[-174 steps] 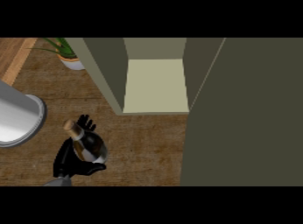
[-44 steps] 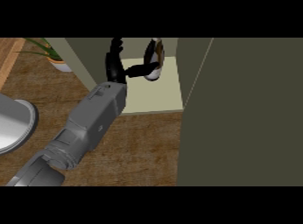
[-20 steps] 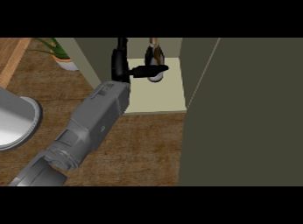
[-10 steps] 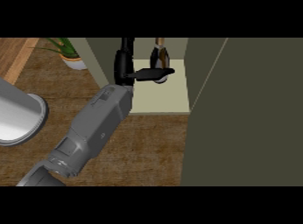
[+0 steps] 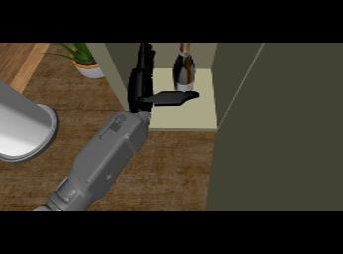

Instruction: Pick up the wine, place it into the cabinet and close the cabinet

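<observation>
The wine bottle (image 5: pixel 184 67) is dark with a pale neck and stands upright on the pale shelf (image 5: pixel 189 116) inside the open cabinet. My left hand (image 5: pixel 141 87) reaches into the cabinet on a grey forearm that comes up from the lower left. Its fingers (image 5: pixel 143 57) point straight toward the back, just left of the bottle. The thumb (image 5: pixel 176 97) sticks out to the right across the front of the bottle's base. The hand is open, and I cannot tell whether the thumb touches the bottle. My right hand does not show.
The cabinet's dark door (image 5: pixel 299 129) stands open and fills the right side. A potted plant (image 5: pixel 85 60) sits left of the cabinet on the wooden counter (image 5: pixel 167 168). A large grey cylinder (image 5: pixel 10 124) lies at the left edge.
My left hand was open beside the bottle inside the cabinet. It has since drawn back a little toward the front, and the bottle now stands by itself on the shelf.
</observation>
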Controlling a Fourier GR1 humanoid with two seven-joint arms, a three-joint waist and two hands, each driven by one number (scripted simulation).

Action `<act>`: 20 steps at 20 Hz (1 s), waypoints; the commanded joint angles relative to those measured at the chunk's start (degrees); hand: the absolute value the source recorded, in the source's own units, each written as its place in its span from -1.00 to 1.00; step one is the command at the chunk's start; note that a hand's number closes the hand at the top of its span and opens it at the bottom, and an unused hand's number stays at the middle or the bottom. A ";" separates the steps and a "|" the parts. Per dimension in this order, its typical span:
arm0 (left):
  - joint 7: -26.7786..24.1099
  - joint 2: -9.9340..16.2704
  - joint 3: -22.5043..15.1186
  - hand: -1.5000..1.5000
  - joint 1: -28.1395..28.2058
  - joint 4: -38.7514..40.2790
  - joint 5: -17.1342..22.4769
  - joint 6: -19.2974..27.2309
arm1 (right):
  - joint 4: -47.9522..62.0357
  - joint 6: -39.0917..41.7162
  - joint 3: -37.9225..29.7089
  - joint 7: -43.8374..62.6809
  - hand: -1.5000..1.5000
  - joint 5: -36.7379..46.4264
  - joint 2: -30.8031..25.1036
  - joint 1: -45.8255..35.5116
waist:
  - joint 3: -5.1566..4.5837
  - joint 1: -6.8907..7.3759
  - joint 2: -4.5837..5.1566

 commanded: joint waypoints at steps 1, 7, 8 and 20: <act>3.25 -0.03 -3.95 -1.00 7.27 -11.71 -1.25 1.14 | -9.05 -2.41 -2.89 6.78 -1.00 -4.55 -0.77 -2.46 | -0.01 0.97 -0.01; 8.00 2.15 -8.59 -1.00 18.15 -28.86 -2.28 4.38 | -12.51 -1.29 0.20 5.50 -1.00 -3.50 -1.32 2.98 | 0.01 0.27 -0.29; 7.01 2.79 -9.57 -1.00 21.35 -30.86 -3.16 4.61 | -11.95 -0.07 -1.68 3.61 -1.00 -4.68 -2.20 3.83 | 0.04 -0.12 -0.01; 6.53 6.64 -21.65 -1.00 43.79 -56.72 -10.22 10.84 | -11.18 1.86 -1.03 7.14 1.00 -6.27 -5.43 1.87 | 0.03 -0.61 0.34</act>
